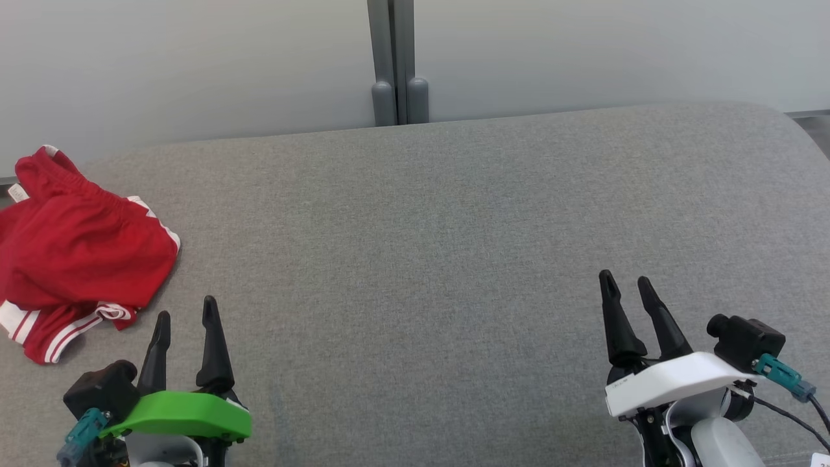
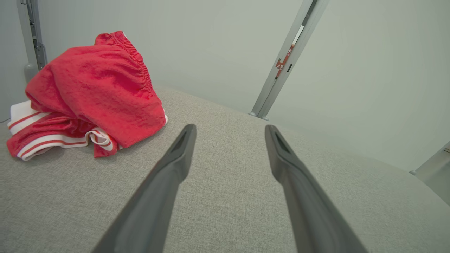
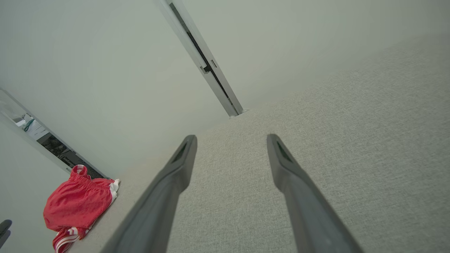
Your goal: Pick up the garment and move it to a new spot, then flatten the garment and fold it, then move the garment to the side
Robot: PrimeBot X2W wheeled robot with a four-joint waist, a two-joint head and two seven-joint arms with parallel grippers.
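Garment [image 1: 78,253], red shorts with white stripes, crumpled on grey fabric worktop [image 1: 454,227], well left of the grey post [image 1: 395,61]. White tag [image 1: 14,191] unreadable. Pale wall [image 1: 194,65] behind post. Left tool [image 1: 186,310] and right tool [image 1: 625,279] released, empty, either side of post.

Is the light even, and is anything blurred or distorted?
Head view: soft even light, no glare. Left wrist view: sharp; faint shadow under the red garment; the wall post leans. Right wrist view: whole scene tilted, nothing blurred.
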